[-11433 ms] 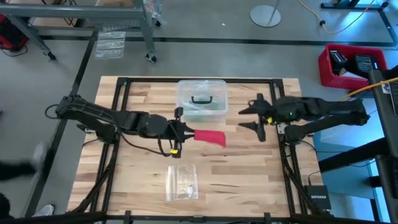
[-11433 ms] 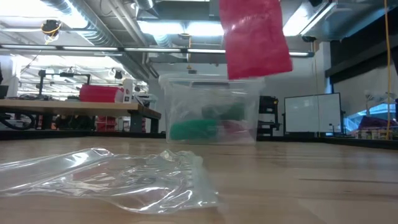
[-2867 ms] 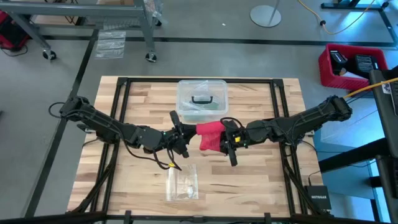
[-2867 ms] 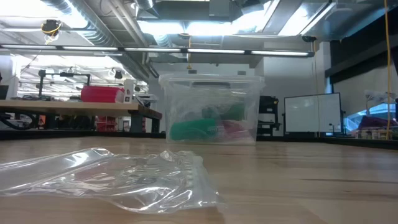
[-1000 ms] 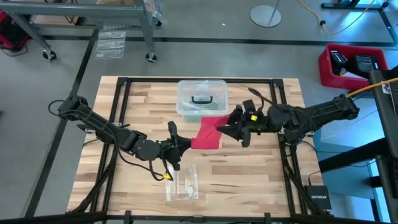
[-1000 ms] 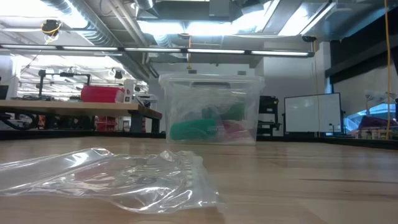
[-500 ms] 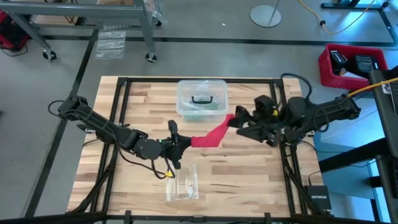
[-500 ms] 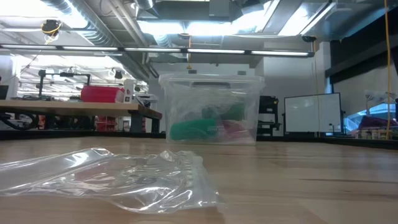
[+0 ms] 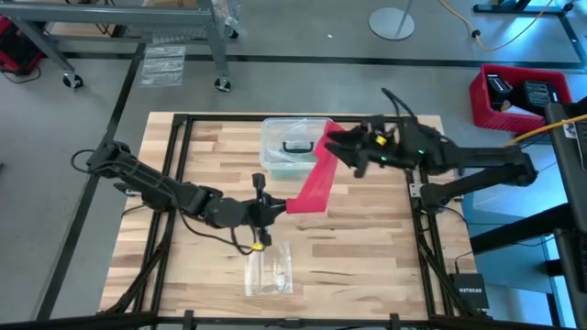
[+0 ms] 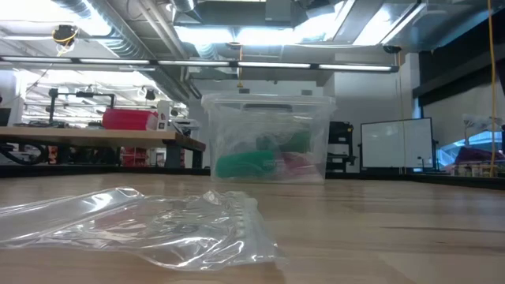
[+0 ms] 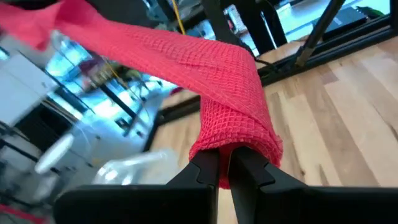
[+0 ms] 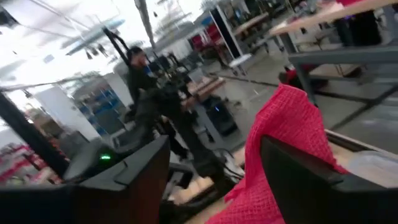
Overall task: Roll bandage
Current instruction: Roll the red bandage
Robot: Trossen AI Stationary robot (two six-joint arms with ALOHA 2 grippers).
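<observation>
The bandage (image 9: pixel 312 179) is a red mesh strip stretched in the air between my two grippers, slanting over the near right corner of the clear box (image 9: pixel 295 147). My left gripper (image 9: pixel 273 207) is over the middle of the table and shut on the strip's near end. My right gripper (image 9: pixel 341 148) stands higher, by the box's right side, its fingers wide apart with the strip's far end (image 12: pixel 280 130) between them. The low view shows neither gripper nor the bandage. My left gripper pinches the bandage's near end (image 11: pixel 233 134) between its two fingertips, coming in about level from the table's left. The cloth is bunched in several layers around the tips, and the strip rises away from them, clear of the table. My right gripper has its jaws open. The bandage's far end (image 12: pixel 283 143) lies against one finger (image 12: pixel 311 186) and is not pinched; how it is caught there is hidden by that finger. The strip runs drawn out from here to my left gripper.
The clear box with a black handle (image 10: pixel 268 138) stands at the far middle and holds green and red things. A small clear plastic bag (image 9: pixel 269 269) lies near the front edge, close below my left gripper. Bare wood lies to the right of the bag.
My right gripper has swung toward the table's far edge, taking the bandage's far end along. The bandage has been drawn out from a short patch into a long slanting strip over the box's corner. Its near end has stayed in my left gripper.
</observation>
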